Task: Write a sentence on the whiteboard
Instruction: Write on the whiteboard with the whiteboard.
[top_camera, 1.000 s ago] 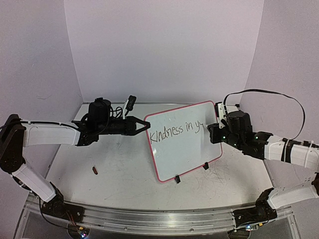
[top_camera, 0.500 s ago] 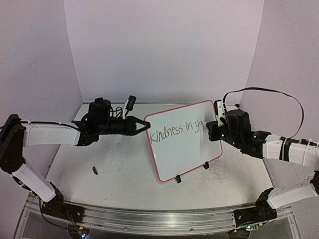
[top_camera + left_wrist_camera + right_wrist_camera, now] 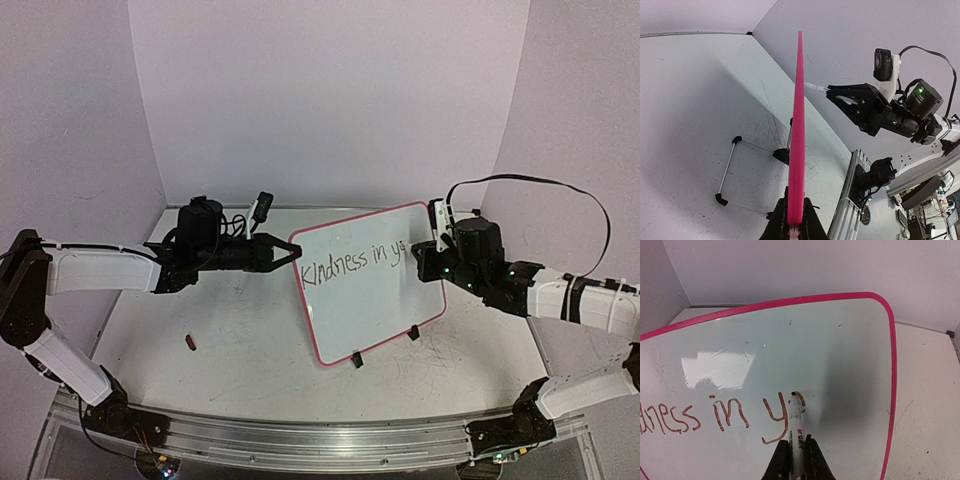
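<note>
The whiteboard (image 3: 372, 300), white with a pink rim, stands tilted at the table's middle. My left gripper (image 3: 291, 252) is shut on its left edge; in the left wrist view the rim (image 3: 798, 135) runs edge-on up from that gripper (image 3: 796, 226). The sentence (image 3: 355, 262) reads "Kindness in y" in dark marker, followed by a partly drawn curved letter. My right gripper (image 3: 796, 460) is shut on a white marker (image 3: 796, 424), whose tip touches the board (image 3: 790, 335) at that curved stroke, just right of the "y" (image 3: 776, 420). From above, the right gripper (image 3: 424, 262) sits at the board's right side.
A small dark red piece (image 3: 190, 343) lies on the table at the left front. Two black clip feet (image 3: 355, 359) prop the board's lower edge, and a thin wire stand (image 3: 728, 169) lies behind it. A metal rail (image 3: 300, 440) runs along the near edge.
My right gripper has shifted slightly left and up with the marker, and the stroke after the "y" has grown. The left arm and the board have stayed still.
</note>
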Tool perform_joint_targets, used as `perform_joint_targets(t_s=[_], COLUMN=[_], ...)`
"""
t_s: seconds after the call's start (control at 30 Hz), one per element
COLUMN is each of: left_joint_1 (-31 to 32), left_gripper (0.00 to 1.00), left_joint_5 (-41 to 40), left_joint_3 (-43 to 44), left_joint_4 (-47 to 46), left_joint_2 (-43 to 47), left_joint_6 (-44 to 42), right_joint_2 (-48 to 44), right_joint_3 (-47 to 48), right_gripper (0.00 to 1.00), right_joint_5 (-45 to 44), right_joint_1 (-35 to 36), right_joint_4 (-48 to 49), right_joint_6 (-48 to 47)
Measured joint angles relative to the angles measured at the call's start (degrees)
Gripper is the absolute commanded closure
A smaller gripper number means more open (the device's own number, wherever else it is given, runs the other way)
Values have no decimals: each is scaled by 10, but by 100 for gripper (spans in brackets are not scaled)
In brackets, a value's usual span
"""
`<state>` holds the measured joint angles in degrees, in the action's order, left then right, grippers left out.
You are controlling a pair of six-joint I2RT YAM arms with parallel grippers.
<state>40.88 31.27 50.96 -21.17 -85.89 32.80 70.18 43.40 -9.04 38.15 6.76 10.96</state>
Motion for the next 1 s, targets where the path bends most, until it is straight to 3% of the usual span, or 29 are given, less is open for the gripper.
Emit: perform_joint_targets(t_s=[0.73, 1.0], left_joint_1=[0, 1], left_gripper=[100, 100], left_joint_5=[0, -3], left_joint_3=[-1, -1], left_joint_4=[0, 2], left_joint_2=[1, 3], left_joint_6=[0, -4], right_joint_2=[-1, -45], right_joint_3=[-3, -10], right_gripper=[100, 100], right_joint_5=[8, 4], right_joint_1=[0, -1], right_joint_4=[-5, -44], right_joint_6=[7, 9])
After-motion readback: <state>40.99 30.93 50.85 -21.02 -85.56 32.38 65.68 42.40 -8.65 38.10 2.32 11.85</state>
